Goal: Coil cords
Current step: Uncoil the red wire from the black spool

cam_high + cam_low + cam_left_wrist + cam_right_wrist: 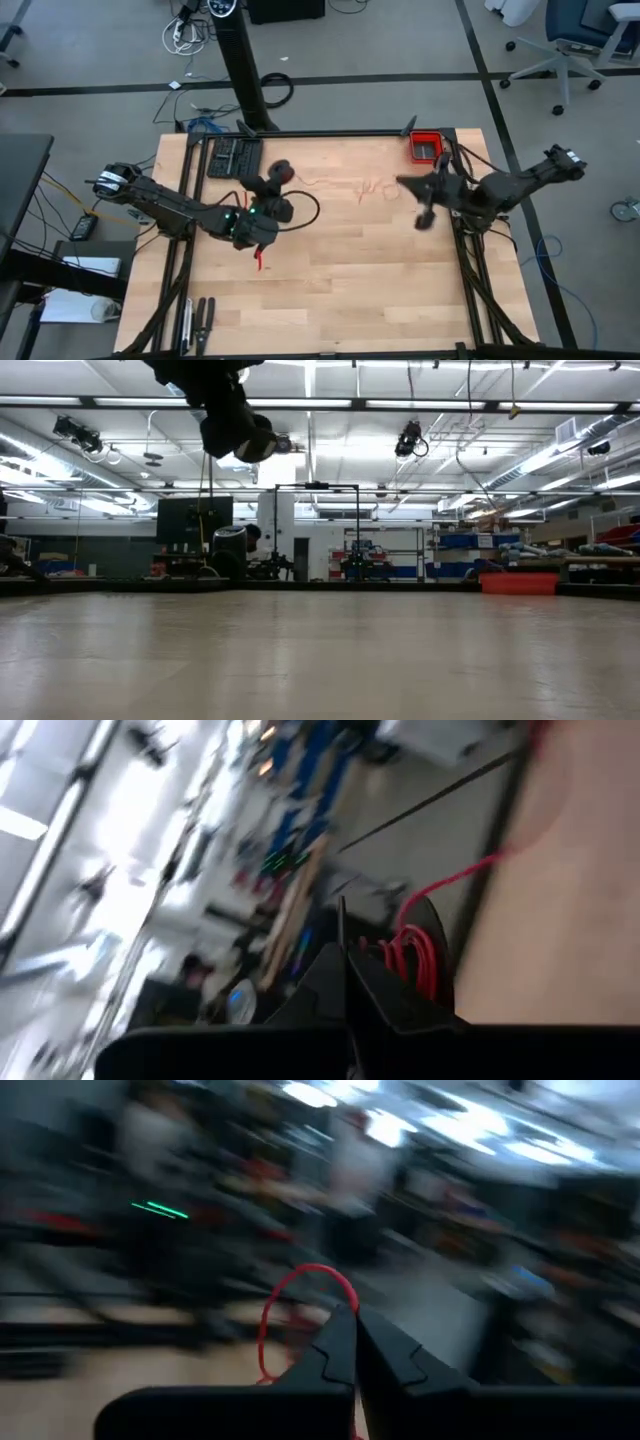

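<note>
Pale wooden tabletop (330, 270) fills the overhead view, black-framed, set on a grey workshop floor with office chairs and loose cables around it. Starting at the left: the left arm reaches in from the table's left edge, and the left gripper (262, 255) sits above the left-centre of the board, jaws together, clamped on the very thin bright red string-like cord (261, 262). The left wrist view confirms it: red loops (415, 955) bunched right at the closed fingertips (345, 970), one strand trailing off across the wood. A thick black cable loop (300, 212) curls just beside that gripper. Moving to the middle, more of the thin red strand (375, 188) lies wavy on the board between the two arms. On to the right: the right gripper (424, 218) hovers over the right-centre, jaws pressed together, and its wrist view shows a red loop (300, 1295) arching up from the fingertips (345, 1335); whether it is pinched there I can't tell. Far back-right corner, a small red rectangular bin (426, 146) sits on the table.
</note>
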